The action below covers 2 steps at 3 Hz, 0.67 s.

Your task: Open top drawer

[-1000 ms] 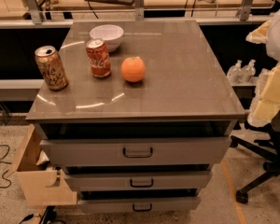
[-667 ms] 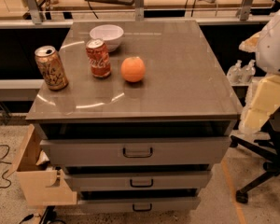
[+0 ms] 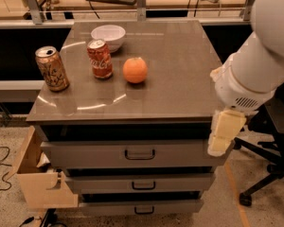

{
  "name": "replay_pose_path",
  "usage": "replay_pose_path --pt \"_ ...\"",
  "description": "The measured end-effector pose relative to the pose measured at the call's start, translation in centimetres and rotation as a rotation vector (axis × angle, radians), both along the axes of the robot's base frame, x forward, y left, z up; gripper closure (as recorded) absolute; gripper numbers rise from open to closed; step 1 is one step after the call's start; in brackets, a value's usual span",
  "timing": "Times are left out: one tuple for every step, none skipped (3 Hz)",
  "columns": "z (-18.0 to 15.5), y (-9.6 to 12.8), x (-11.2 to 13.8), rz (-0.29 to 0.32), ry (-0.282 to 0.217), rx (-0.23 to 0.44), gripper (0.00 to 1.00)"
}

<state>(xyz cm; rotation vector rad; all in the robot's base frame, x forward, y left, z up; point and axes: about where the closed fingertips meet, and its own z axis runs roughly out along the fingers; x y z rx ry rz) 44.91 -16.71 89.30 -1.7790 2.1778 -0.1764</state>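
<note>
The top drawer (image 3: 94,155) is the tallest of three grey drawers under the grey cabinet top (image 3: 180,79). Its flat front sits about level with the fronts below, and its small dark loop handle (image 3: 139,153) is at the centre. My gripper (image 3: 219,145), cream-coloured on a white arm (image 3: 255,65), hangs pointing down at the cabinet's right front corner. It overlaps the right end of the top drawer's front, well to the right of the handle, and holds nothing that I can see.
On the cabinet top stand a gold can (image 3: 52,68), a red cola can (image 3: 100,58), an orange (image 3: 135,70) and a white bowl (image 3: 108,35). Two shallower drawers (image 3: 141,185) lie below. A tan box (image 3: 35,176) is at the left, and an office chair base (image 3: 265,174) at the right.
The arm has swung left and down, bringing the gripper from beside the cabinet's right side to the right end of the top drawer's front. The drawers have not moved.
</note>
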Motion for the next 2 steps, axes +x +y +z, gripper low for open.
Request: replay_pose_path --pt "-3.3 1.9 -0.5 0.034 0.022 -0.01 0.0" --pt "-5.0 1.9 -2.7 0.042 0.048 -0.029 0.0"
